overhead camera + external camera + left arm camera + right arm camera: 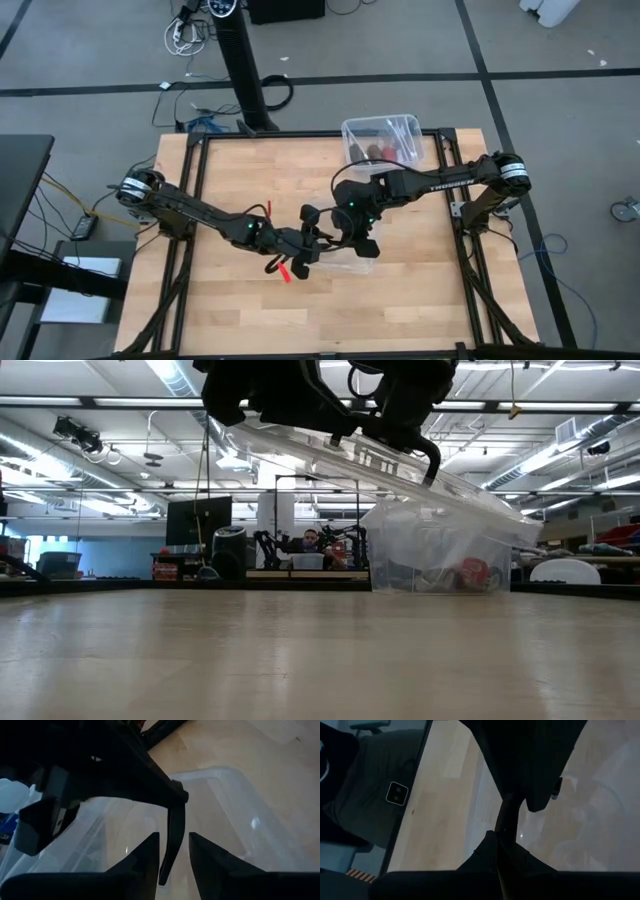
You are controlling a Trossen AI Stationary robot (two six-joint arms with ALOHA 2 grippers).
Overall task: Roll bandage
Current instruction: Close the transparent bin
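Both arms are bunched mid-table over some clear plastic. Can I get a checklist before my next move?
1. Left pincer and right pincer meet mid-table: ok.
2. Bandage located: cannot tell; only a thin dark strip shows in the left wrist view.
3. Clear plastic piece hangs tilted under the arms, off the table: not ok.
4. Clear box stands apart at the far edge: ok.

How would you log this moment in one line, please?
left tool: mid-table | right tool: mid-table | clear plastic lid: lifted, tilted | clear plastic box: rear edge

Clear box (pixel 383 138) beyond bare tabletop (pixel 250 170)
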